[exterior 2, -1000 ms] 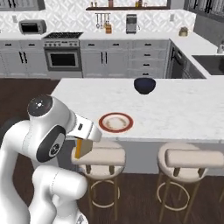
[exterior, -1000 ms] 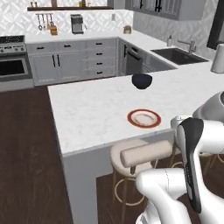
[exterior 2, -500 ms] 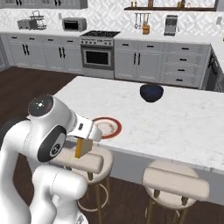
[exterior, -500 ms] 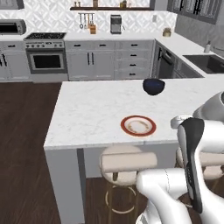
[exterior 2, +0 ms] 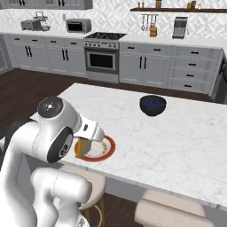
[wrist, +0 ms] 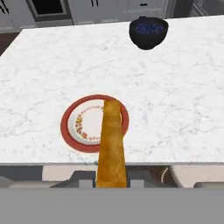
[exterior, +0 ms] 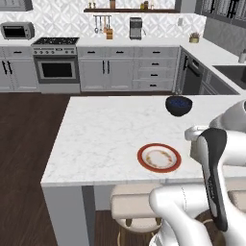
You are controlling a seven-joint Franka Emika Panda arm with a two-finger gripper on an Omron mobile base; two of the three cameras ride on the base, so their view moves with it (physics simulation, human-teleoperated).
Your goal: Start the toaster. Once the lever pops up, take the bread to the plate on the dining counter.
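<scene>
The gripper (wrist: 111,183) is closed tight on the bread (wrist: 111,144), which stands edge-on between the finger tips in the hand view as a tall tan strip. In the right base view the same slice (exterior 2: 82,148) hangs below the white hand, at the near edge of the plate (exterior 2: 103,150). The plate (exterior: 159,157) lies flat on the dining counter (exterior: 101,139), near the counter's front edge, and in the hand view the upper end of the bread overlaps the plate's (wrist: 78,127) right side; the slice is held in the air over the counter's front edge, and whether it touches the plate I cannot tell. Beyond the plate, toward the counter's far side, sits a dark blue bowl (exterior: 178,105), well apart from the plate. Below the counter's front edge, just under the plate, a padded stool (exterior: 130,209) stands. Far behind the plate, against the tiled wall, a range (exterior: 56,65) sits among grey cabinets.
</scene>
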